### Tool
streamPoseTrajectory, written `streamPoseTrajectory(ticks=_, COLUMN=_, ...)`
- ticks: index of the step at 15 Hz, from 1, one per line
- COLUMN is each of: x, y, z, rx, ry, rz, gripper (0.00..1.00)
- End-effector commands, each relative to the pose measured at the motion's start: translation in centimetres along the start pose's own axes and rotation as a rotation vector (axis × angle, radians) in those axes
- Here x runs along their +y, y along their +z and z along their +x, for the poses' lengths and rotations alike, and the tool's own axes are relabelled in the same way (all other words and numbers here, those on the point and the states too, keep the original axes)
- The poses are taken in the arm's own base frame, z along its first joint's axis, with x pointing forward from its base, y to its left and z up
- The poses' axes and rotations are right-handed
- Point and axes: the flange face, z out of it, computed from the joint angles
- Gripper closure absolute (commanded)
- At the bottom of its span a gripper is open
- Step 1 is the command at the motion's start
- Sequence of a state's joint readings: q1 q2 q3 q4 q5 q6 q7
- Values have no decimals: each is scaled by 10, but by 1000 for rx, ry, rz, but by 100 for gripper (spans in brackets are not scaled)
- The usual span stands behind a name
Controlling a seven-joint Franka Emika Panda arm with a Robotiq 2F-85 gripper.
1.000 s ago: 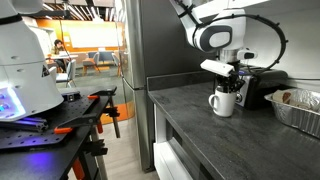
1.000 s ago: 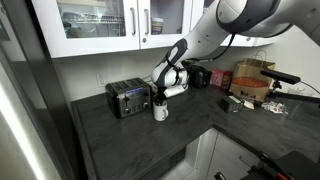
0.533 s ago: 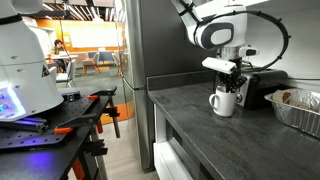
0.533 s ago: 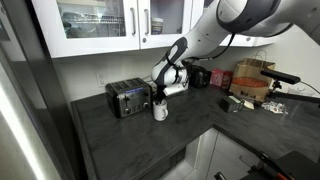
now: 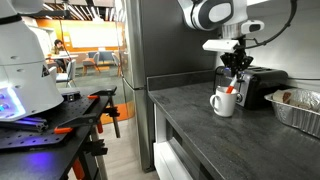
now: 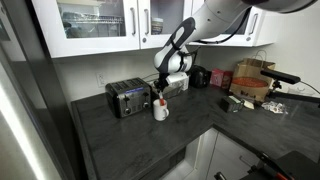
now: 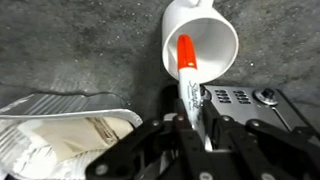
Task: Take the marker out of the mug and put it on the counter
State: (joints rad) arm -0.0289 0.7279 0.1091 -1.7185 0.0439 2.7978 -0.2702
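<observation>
Gripper [image 7: 195,125] clamped tight on the marker [image 7: 187,75], hanging straight above the mug [image 7: 225,45], red end at its mouth, back from the counter's [image 7: 80,50] front edge.

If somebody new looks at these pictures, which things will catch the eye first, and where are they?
The tool is shut on the marker, whose red end points into the white mug on the dark counter. Next come the toaster beside the mug and a foil tray further along the counter.
</observation>
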Motion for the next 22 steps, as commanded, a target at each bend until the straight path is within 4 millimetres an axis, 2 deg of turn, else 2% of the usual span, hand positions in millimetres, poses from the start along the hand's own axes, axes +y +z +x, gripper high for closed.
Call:
streamPoseTrajectory(ticks=1, x=9, y=-43, z=-23, rx=89, ry=86, rz=-62, gripper=94)
streamPoseTrajectory(ticks=4, x=21, y=-72, z=-41, rx=161, ry=187, rz=-92, gripper=94)
streamPoseTrajectory(ticks=5, x=27, y=-78, z=-50, rx=130, ry=229, rz=-99, gripper=94)
streamPoseTrajectory(ticks=7, x=45, y=-74, z=-69, rx=18, ry=309, rz=-109, gripper=94)
streamPoseTrajectory(ticks=10, x=65, y=-44, z=-89, rx=-157, ry=377, rz=-53, gripper=94)
streamPoseTrajectory(ticks=13, x=69, y=-13, z=-99, rx=-305, ry=416, rz=70, gripper=94)
streamPoseTrajectory(ticks=14, x=73, y=1, z=-102, rx=-370, ry=437, rz=62, gripper=94)
streamPoseTrajectory(ticks=17, x=82, y=34, z=-104, rx=-497, ry=440, rz=112, gripper=94)
streamPoseTrajectory(ticks=22, x=93, y=80, z=-92, rx=-588, ry=443, rz=120, gripper=94)
